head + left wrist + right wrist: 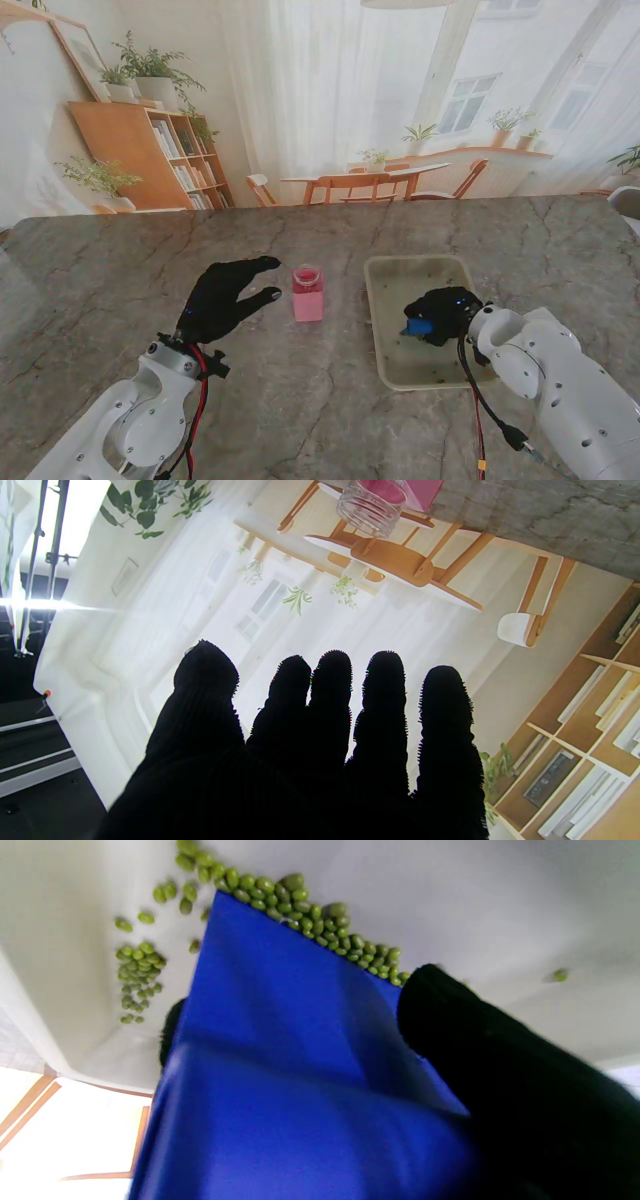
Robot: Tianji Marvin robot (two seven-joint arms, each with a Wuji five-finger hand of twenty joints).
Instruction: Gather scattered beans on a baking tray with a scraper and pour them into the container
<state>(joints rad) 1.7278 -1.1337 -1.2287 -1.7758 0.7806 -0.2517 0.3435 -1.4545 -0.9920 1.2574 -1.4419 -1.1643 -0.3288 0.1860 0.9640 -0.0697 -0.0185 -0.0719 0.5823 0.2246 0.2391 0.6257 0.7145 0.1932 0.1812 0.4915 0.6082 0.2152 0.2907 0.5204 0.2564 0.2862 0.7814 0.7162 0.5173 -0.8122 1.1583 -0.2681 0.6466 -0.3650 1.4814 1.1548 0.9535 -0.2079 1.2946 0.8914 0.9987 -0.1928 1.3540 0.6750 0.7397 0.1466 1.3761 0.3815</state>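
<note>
Nearest to me in the stand's view, the two white arms rise from the bottom corners, the left one at about seven o'clock, the right at about five. The left robot hand (228,297) sits over the marble surface (100,270) with its black-gloved fingers (330,690) spread and straight, holding nothing; its fingertips point toward three o'clock and stop just short of the container (308,293). That container is a pink block with a clear threaded rim, standing upright near the middle of the surface, between the left robot hand and the baking tray (385,340). The tray is a pale rectangle lying at the container's three o'clock, close beside it but apart. Over the tray's nearer half, the right robot hand (440,315) is clamped on the blue scraper (280,1040), a gloved finger pressed on the blade's face. From the right wrist, the blade's edge meets the tray floor and a dense line of green beans (320,925) lies packed along it. A smaller clump and a few strays lie apart, near the tray wall.
</note>
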